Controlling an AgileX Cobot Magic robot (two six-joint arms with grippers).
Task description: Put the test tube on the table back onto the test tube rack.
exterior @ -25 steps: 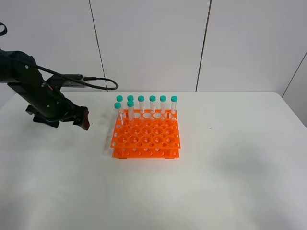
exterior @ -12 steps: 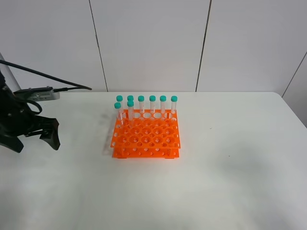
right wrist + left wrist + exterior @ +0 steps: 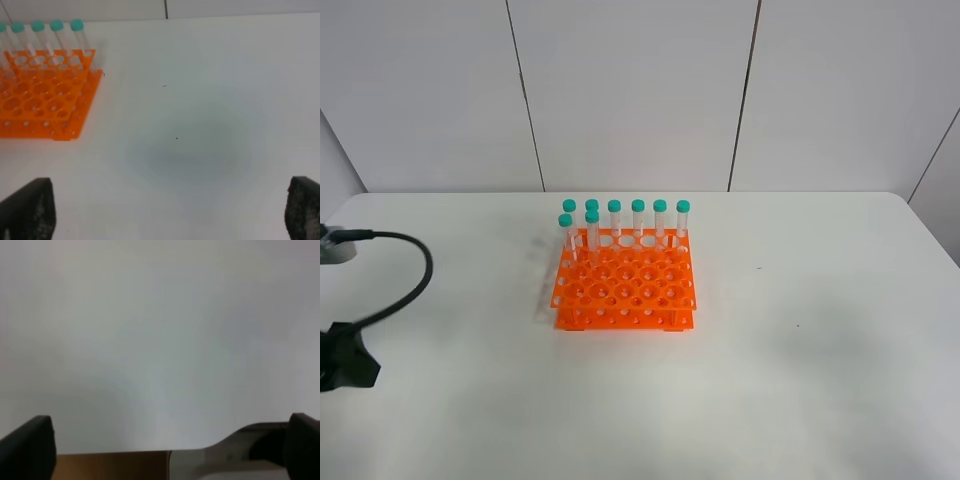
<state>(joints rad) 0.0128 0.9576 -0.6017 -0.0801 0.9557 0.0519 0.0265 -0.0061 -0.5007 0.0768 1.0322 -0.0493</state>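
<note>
On the white bench point(image 3: 800, 390), rear of centre: one orange test tube rack point(image 3: 625, 290), two-tier, grid of round holes, standing square and undisturbed. Contents: eight clear tubes with teal caps, all upright along its back rows; the nearest-placed, second row, is taken as the test tube point(image 3: 592, 232) of the task, though nothing tells it from its neighbours at this range. None lies loose on the bench in any view. Handling, by judgement: light, slim, rigid plastic; smooth wall likely slippery, so best pinched on the barrel just under the cap, where the threaded collar checks sliding; pointed tip needs guiding straight into a hole. Left claw point(image 3: 170, 450): both dark fingers at the frame's far edges, spread wide, nothing between; it looks over bare bench, and the arm shows only at the left border of the high view. Right claw point(image 3: 170, 210): likewise spread wide and empty, rack off to one side.
</note>
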